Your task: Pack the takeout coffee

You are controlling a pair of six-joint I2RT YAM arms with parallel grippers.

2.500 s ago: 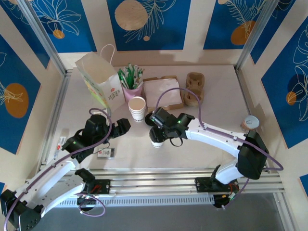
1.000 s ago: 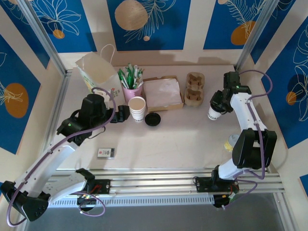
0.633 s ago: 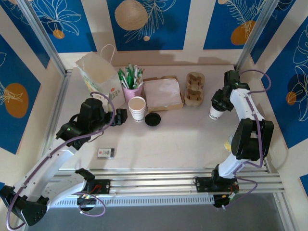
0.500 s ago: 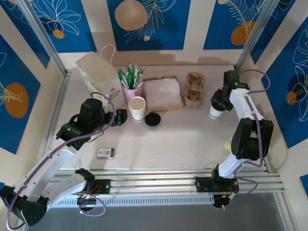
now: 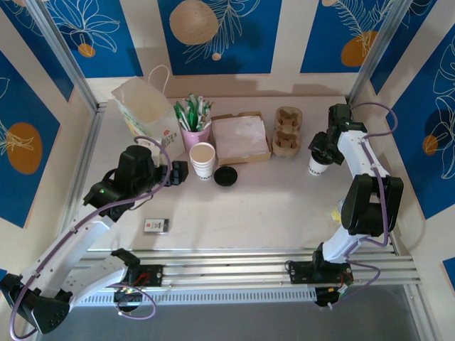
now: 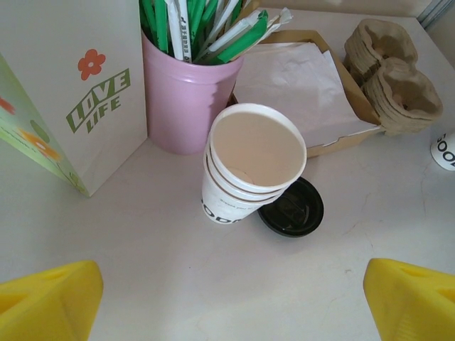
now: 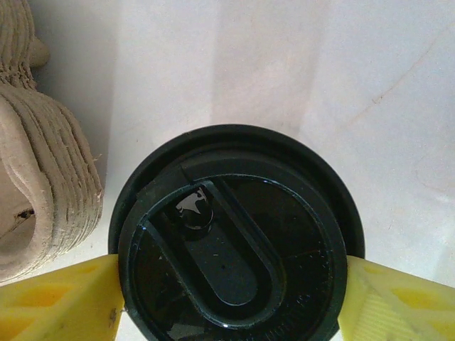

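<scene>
The coffee (image 5: 318, 165) stands far right, just beside the carriers (image 5: 287, 132). I judge it light, thin-walled and easily crushed, so I'd grip just under the lid (image 7: 234, 238), where the rim stiffens it. My right gripper (image 7: 227, 295) brackets it; I cannot tell if it is squeezing. My left gripper (image 6: 227, 302) gapes wide. Earlier the coffee sat mid-table.

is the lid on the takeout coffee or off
On. The black lid covers the takeout coffee fully, seated flat on the upright cup.
</scene>
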